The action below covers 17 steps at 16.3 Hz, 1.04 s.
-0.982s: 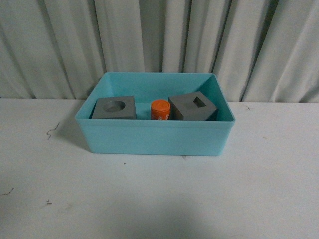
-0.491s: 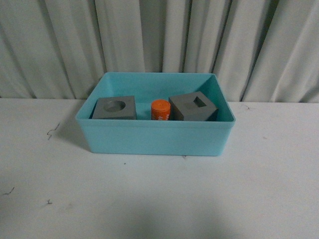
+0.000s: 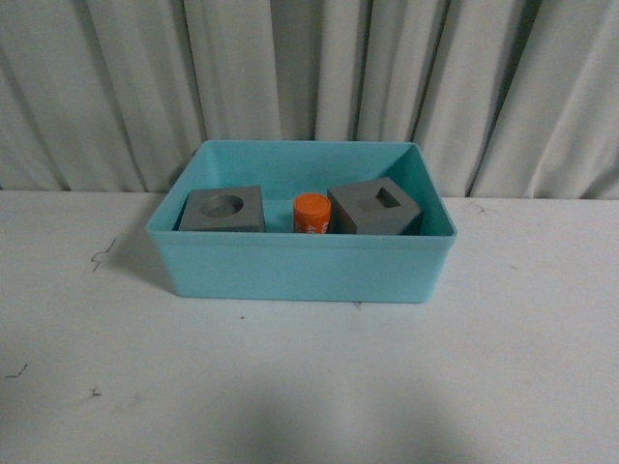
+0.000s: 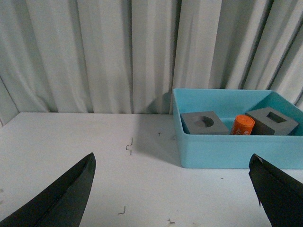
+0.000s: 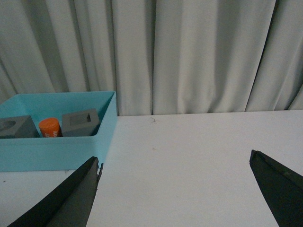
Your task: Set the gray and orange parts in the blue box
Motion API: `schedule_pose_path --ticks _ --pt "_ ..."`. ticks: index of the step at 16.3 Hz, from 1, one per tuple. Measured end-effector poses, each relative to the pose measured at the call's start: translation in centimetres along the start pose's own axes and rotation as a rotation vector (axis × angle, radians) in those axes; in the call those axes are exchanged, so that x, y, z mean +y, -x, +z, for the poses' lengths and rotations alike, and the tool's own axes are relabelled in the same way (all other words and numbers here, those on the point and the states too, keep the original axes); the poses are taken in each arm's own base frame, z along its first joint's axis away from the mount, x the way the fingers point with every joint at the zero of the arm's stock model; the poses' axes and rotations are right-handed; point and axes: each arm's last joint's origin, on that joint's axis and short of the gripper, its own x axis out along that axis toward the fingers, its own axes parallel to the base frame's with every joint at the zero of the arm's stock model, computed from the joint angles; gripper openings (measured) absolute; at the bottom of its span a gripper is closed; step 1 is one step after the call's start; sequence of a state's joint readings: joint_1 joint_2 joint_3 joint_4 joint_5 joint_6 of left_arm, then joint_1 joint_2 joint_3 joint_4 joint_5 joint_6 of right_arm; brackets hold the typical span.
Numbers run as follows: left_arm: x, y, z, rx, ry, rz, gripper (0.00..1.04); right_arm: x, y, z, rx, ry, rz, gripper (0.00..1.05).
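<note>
The blue box (image 3: 300, 271) stands on the white table in the middle of the front view. Inside it lie a gray cube with a round recess (image 3: 222, 210), an orange cylinder (image 3: 310, 214) and a gray cube with a square recess (image 3: 374, 208). The box (image 4: 227, 151) and the three parts also show in the left wrist view, and the box (image 5: 52, 151) in the right wrist view. My left gripper (image 4: 173, 189) is open and empty over bare table, well short of the box. My right gripper (image 5: 173, 189) is open and empty over bare table beside the box. Neither arm shows in the front view.
A pleated grey-white curtain (image 3: 309, 87) hangs close behind the box. The white table (image 3: 309, 387) carries a few small dark marks (image 3: 100, 253).
</note>
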State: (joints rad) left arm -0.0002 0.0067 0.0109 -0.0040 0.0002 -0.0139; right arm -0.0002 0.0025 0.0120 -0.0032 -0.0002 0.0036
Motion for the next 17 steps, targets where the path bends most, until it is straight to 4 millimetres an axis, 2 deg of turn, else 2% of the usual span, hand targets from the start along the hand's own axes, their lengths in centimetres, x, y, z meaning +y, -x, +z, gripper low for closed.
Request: schedule_pose_path --ticks 17 --pt "0.00 0.00 0.00 0.000 0.000 0.000 0.98 0.00 0.00 0.00 0.000 0.000 0.000 0.98"
